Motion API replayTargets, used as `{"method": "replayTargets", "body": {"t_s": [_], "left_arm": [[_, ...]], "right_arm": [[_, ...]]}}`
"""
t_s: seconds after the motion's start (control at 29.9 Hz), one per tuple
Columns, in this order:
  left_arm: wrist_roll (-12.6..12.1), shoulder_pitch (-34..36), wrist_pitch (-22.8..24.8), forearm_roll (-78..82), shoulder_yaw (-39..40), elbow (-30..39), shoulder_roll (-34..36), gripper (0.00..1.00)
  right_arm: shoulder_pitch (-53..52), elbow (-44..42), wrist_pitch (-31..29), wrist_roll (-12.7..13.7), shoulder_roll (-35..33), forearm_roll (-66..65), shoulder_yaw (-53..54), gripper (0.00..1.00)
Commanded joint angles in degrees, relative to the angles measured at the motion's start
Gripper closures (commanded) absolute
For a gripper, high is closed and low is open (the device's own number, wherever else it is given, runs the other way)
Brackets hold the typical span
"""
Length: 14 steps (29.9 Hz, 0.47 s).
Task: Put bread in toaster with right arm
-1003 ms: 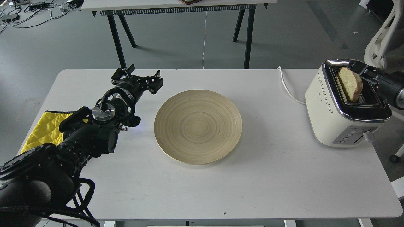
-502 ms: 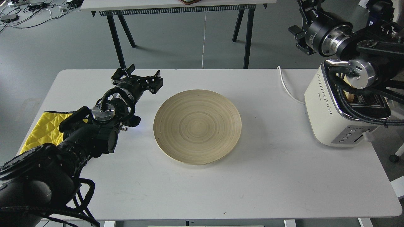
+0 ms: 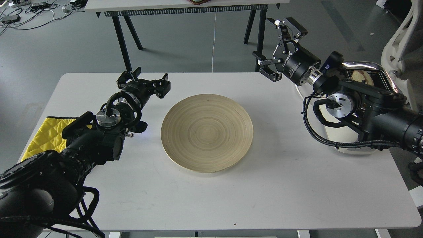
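Note:
The cream-white toaster (image 3: 380, 71) stands at the table's right edge, mostly hidden behind my right arm; only parts of its chrome top and cream body show. The bread (image 3: 359, 76) sits in a slot, only its rounded top visible. My right gripper (image 3: 276, 49) is open and empty, raised over the table's far edge, left of the toaster. My left gripper (image 3: 145, 81) is open and empty, low over the table left of the plate.
A round wooden plate (image 3: 207, 132) lies empty at the table's middle. A yellow quilted cloth (image 3: 46, 135) lies at the left edge under my left arm. A black-legged table (image 3: 185, 6) stands beyond. A white chair (image 3: 401, 36) is at far right.
My right arm has swung left from above the toaster, leaving the bread in the slot; its gripper now sits open left of the toaster. The left arm has not moved.

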State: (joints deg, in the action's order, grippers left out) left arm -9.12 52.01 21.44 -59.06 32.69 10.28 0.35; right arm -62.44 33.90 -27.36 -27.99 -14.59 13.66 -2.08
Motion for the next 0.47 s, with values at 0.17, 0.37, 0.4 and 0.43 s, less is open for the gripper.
{"method": "replayTargets", "body": {"t_s": [0.17,0.37,0.4,0.43], "left_arm": [[0.1,0.0,0.0,0.0,0.0,0.0,0.0,0.00],[0.1,-0.1,0.0,0.0,0.0,0.0,0.0,0.00],[0.0,-0.1,0.0,0.0,-0.1,0.0,0.0,0.00],[0.0,-0.1,0.0,0.0,-0.1,0.1,0.0,0.00]], "right_arm": [[7.2,-10.3,-0.6,0.0,6.6,0.0,0.8,0.01],[7.2,-10.0,-0.6,0.0,6.6,0.0,0.8,0.01],[7.2,-9.9,-0.6,0.0,6.6,0.0,0.8,0.01],[7.2,-9.9,-0.6,0.0,6.6,0.0,0.8,0.01]]}}
